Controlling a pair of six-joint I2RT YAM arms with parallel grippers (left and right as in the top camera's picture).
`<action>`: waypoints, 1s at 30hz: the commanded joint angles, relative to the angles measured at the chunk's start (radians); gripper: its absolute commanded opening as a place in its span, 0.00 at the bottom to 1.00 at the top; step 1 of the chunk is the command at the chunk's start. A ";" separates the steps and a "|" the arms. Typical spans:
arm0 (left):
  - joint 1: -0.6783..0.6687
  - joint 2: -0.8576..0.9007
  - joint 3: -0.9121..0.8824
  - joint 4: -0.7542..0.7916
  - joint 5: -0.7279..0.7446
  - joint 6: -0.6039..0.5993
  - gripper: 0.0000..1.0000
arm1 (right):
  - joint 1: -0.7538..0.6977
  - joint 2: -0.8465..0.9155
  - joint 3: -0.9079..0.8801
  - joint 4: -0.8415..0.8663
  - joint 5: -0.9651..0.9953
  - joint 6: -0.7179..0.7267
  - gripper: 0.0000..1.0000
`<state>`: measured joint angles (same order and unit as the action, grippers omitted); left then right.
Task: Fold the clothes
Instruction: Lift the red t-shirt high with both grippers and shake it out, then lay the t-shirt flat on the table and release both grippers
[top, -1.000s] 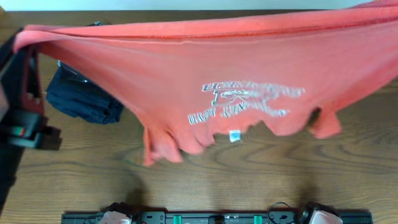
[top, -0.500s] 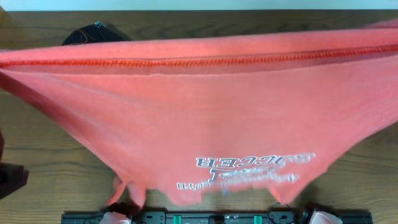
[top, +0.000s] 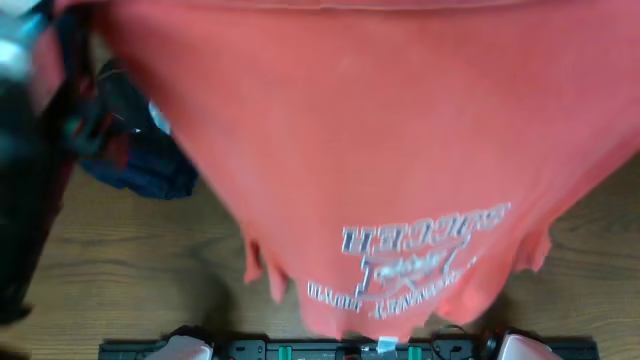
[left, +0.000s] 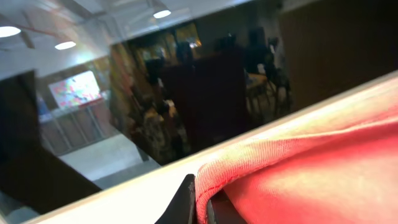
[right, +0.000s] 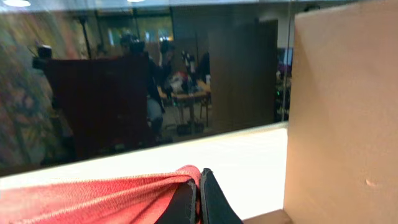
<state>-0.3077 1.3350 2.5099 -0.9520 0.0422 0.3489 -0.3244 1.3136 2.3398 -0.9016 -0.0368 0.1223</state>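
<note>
T-shirt (top: 400, 150) | edge nipped inside left pincer (left: 200, 200) | likewise right pincer (right: 198, 194)

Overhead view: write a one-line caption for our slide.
Coral-red T-shirt spread above the wooden table, chest lettering upside down, navy garments at its left.
</note>
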 joint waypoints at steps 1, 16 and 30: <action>0.008 -0.040 0.031 0.031 0.022 0.013 0.06 | -0.011 -0.072 0.016 0.010 0.087 0.011 0.01; 0.008 -0.148 0.096 -0.014 0.050 0.044 0.06 | -0.011 -0.234 0.016 -0.008 0.320 -0.076 0.01; 0.008 0.065 0.084 -0.023 -0.111 0.084 0.06 | -0.009 -0.045 0.011 0.008 0.214 -0.085 0.01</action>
<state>-0.3077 1.3216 2.5980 -0.9768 0.0368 0.4194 -0.3252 1.1820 2.3615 -0.8955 0.2054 0.0479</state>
